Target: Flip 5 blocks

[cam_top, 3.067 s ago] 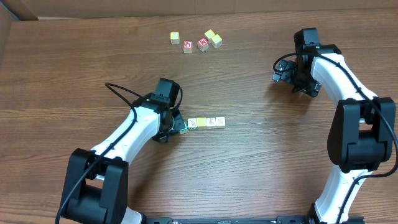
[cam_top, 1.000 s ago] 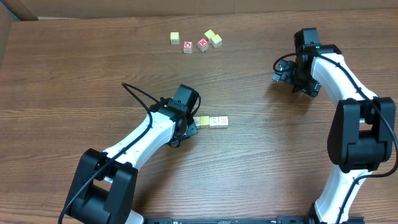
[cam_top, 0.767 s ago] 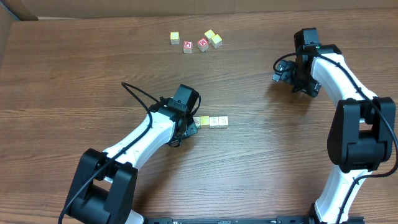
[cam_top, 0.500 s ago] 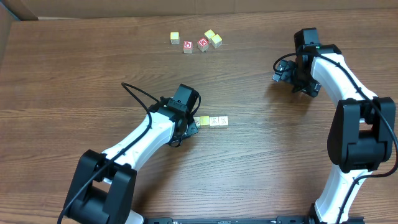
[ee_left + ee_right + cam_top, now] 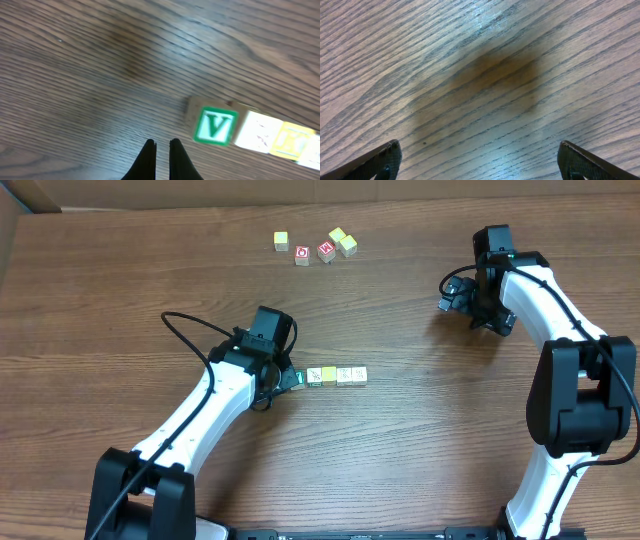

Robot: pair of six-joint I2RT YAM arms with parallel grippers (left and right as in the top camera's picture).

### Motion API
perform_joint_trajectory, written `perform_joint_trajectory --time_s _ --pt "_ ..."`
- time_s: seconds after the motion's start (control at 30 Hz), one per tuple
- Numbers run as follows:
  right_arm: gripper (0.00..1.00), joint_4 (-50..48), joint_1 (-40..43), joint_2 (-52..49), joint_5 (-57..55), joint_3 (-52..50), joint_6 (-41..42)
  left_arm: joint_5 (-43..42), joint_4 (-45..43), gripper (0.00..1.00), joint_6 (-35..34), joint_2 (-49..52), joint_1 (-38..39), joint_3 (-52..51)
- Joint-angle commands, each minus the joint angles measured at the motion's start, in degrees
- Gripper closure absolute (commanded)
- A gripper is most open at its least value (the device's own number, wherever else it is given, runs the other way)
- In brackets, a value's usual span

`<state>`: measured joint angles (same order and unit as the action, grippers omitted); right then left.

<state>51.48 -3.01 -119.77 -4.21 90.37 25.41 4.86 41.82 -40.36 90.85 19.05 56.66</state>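
Several blocks [image 5: 336, 375] in row, left tool [image 5: 161, 143] pinched together nearby

Open table [image 5: 420, 440] rings the block row [image 5: 335, 375] (fingers [image 5: 145, 162] beside it).

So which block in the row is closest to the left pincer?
The green V block, at the end beside the left pincer; the other blocks line up beyond it.
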Motion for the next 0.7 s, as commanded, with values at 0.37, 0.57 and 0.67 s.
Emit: perform_joint_trajectory --time_s 0.37,0.57,0.67 --pt "0.00 -0.24 0.13 -0.04 0.31 1.18 -0.37 -1.99 -3.02 0.96 2.23 10.51 -0.20 0.81" --pt "0.00 -0.24 0.13 -0.04 0.31 1.18 -0.37 -3.50 -5.90 0.96 2.03 10.51 -0.17 0.81" --pt "0.00 -0.24 0.13 -0.04 0.31 1.18 -0.37 -4.94 -6.84 0.96 1.99 10.51 -0.17 0.81"
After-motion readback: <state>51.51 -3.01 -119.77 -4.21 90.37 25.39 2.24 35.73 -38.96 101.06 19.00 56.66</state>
